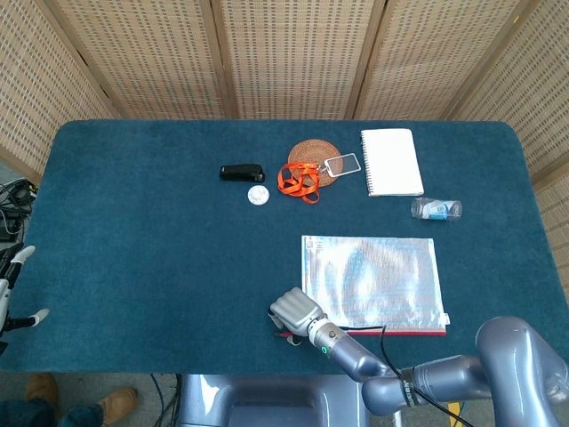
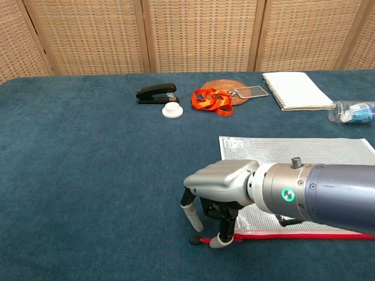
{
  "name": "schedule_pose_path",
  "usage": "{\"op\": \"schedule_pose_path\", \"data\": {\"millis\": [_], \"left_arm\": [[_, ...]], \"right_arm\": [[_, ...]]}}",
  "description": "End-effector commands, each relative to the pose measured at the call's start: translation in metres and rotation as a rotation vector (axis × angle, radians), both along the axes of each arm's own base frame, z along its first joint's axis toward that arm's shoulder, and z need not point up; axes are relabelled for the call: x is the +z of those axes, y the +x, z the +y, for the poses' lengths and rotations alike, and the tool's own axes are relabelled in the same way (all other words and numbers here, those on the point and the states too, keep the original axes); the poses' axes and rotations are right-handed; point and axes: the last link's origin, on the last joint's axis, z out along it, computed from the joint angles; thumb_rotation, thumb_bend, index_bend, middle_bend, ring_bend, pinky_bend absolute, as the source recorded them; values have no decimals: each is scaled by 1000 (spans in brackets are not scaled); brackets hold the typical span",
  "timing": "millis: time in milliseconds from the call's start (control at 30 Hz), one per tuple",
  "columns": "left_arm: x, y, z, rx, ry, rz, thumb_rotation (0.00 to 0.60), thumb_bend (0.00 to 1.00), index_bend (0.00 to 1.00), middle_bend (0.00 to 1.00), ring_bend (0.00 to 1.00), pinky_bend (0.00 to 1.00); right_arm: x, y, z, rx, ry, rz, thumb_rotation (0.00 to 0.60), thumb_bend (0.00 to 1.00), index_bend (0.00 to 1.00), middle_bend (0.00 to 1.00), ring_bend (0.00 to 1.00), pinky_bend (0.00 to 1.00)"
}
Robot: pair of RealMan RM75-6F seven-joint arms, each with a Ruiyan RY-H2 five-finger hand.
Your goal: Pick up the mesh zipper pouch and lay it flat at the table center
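Right hand (image 2: 218,193) sits fingers-down on the red zipper pull (image 2: 212,240), grip unclear. Mesh zipper pouch (image 1: 373,280) lies flat right of center near the worktop's front edge. Pinch pull firmly, then drag slowly.

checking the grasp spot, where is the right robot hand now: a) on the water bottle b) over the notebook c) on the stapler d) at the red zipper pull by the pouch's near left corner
d: in the chest view the right robot hand has its fingertips down at the red zipper pull beside the mesh zipper pouch.
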Motion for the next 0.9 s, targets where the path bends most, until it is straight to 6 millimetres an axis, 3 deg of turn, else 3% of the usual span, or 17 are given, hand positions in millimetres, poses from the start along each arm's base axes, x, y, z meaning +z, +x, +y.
{"op": "schedule_pose_path", "data": {"millis": [33, 567, 900], "left_arm": [[0, 0, 0, 1, 0, 0, 600, 0, 0, 0, 0, 0], [0, 0, 0, 0, -4, -2, 600, 0, 0, 0, 0, 0], [1, 1, -1, -2, -2, -4, 600, 0, 0, 0, 0, 0]], "right_arm": [[-1, 1, 1, 3, 3, 5, 600, 436, 550, 966, 974, 1000], [-11, 1, 6, 17, 9, 29, 600, 456, 551, 967, 974, 1000], [-11, -1, 9, 23, 16, 36, 600, 549, 575, 971, 975, 1000]]}}
